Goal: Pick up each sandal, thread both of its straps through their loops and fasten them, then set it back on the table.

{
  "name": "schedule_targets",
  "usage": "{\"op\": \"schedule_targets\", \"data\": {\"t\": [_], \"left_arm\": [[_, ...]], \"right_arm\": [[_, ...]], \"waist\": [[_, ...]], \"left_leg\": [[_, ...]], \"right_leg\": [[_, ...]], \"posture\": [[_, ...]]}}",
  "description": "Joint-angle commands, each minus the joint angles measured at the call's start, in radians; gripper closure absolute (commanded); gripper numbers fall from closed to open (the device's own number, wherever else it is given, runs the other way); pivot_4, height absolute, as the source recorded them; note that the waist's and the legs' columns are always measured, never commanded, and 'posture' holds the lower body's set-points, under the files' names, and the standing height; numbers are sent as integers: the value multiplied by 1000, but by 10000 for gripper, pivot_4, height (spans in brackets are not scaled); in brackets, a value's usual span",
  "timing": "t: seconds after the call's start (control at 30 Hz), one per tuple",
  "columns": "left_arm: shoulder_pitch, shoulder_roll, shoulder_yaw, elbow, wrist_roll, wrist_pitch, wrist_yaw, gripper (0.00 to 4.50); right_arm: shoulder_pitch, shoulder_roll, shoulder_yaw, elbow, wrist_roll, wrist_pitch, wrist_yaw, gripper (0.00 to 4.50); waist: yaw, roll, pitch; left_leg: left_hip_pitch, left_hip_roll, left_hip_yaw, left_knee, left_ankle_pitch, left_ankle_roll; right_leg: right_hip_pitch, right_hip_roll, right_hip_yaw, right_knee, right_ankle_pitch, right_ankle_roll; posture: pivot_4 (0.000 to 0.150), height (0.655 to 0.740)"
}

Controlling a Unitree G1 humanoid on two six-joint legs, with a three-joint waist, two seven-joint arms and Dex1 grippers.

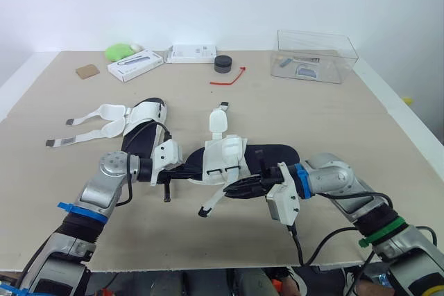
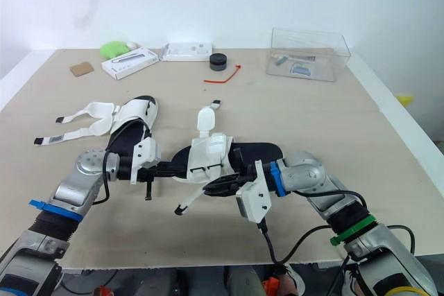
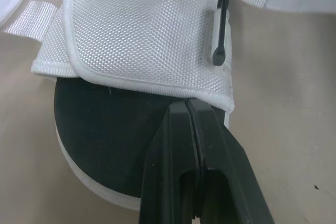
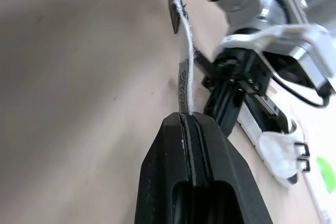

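We see the sandal (image 1: 236, 152) mid-frame over the tabletop (image 1: 333, 116), long axis left-right between both claws. Left claw (image 3: 186, 109) is pressed together on the sole edge. Right claw (image 4: 185, 118), the nearer one, pinches the strap (image 4: 184, 72); its free end trails lower left, just below the upper.

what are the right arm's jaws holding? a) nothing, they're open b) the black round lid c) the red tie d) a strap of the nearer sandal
d: the right wrist view shows the right jaws shut tight on a thin white strap, which belongs to the nearer sandal.
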State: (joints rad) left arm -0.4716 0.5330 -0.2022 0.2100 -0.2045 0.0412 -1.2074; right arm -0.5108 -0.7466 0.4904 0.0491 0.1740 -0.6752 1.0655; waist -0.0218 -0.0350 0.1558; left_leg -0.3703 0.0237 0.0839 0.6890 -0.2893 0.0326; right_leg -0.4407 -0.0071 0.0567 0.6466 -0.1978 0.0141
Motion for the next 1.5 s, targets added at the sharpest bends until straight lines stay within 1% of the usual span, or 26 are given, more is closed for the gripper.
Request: {"op": "schedule_targets", "data": {"t": [0.03, 0.1, 0.23, 0.47, 0.63, 0.87, 0.93, 1.2, 1.5], "left_arm": [[-7, 7, -7, 54, 48, -29, 27, 45000], [-9, 10, -7, 62, 54, -40, 29, 45000], [-9, 15, -9, 72, 55, -51, 25, 45000], [-12, 18, -12, 79, 58, -55, 21, 45000], [-16, 16, -14, 81, 58, -54, 19, 45000], [-9, 18, -12, 75, 59, -53, 22, 45000], [-9, 18, -12, 74, 59, -52, 23, 45000], [-1, 24, -8, 66, 57, -46, 24, 45000], [-15, 13, -15, 80, 59, -49, 25, 45000]], "right_arm": [[43, 19, -74, -106, 150, 226, -26, 44468], [61, 37, -109, -165, 229, 390, -60, 44468], [67, 78, -181, -238, 349, 656, -123, 44468], [-8, 149, -300, -249, 581, 1220, -317, 44468], [-83, 193, -344, -213, 630, 1464, -403, 44468], [-116, 243, -396, -168, 600, 1601, -509, 44468], [-122, 262, -421, -156, 600, 1615, -528, 44468], [-130, 280, -496, -152, 587, 1650, -563, 44468], [-145, 297, -464, -113, 515, 1672, -573, 44468]], "waist": [[0, 0, 0], [0, 0, 0], [0, 0, 0], [0, 0, 0], [0, 0, 0], [-1, 0, 0], [-1, 0, 0], [-2, 0, 0], [-2, 0, 0]], "left_leg": [[0, 0, 0, 0, 0, 0], [0, 0, 0, 0, 0, 0], [0, 2, 1, 2, 1, 0], [0, 4, 1, 2, 2, -1], [0, 4, 0, 2, 2, -1], [-2, 4, 1, 2, 2, -1], [-2, 4, 1, 2, 2, -1], [-2, 4, 1, 2, 2, -1], [-2, 4, 1, 2, 2, -1]], "right_leg": [[0, 0, 0, 0, 0, 0], [0, 0, 0, 0, 3, 3], [0, 0, -2, 0, 5, 3], [0, 1, -2, 0, 5, 2], [-1, 2, -3, 0, 6, 3], [-1, 3, -3, -1, 6, 5], [-1, 4, -3, -1, 5, 7], [-1, 4, -2, -1, 5, 8], [-1, 4, -2, -1, 5, 8]], "posture": [[1500, 7400], [1500, 7400], [1500, 7400], [1500, 7400], [1500, 7400], [1500, 7400], [1500, 7400], [1500, 7400], [1500, 7400]]}}
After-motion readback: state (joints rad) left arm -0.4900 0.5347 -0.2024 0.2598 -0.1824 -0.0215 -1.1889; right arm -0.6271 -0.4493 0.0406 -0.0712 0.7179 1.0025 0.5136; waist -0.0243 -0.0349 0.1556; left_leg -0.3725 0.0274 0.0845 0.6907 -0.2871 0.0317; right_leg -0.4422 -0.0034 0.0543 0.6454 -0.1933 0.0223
